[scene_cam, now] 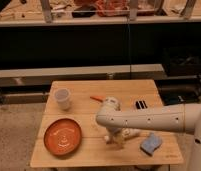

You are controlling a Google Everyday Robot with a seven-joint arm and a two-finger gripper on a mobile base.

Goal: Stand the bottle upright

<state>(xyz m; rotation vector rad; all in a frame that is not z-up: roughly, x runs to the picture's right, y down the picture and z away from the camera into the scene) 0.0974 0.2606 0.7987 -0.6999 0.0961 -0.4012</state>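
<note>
My arm reaches in from the right across the wooden table. My gripper hangs down from the wrist and sits low over the table's front middle. A small whitish bottle lies on the table right beside the gripper, on its right side, partly hidden by the arm. I cannot tell whether the gripper touches it. The wider translucent plastic cup stands upright at the table's back left, well away from the gripper.
An orange plate lies at the front left. A blue sponge lies at the front right. A thin orange item and a small black object lie toward the back. Dark shelving stands behind the table.
</note>
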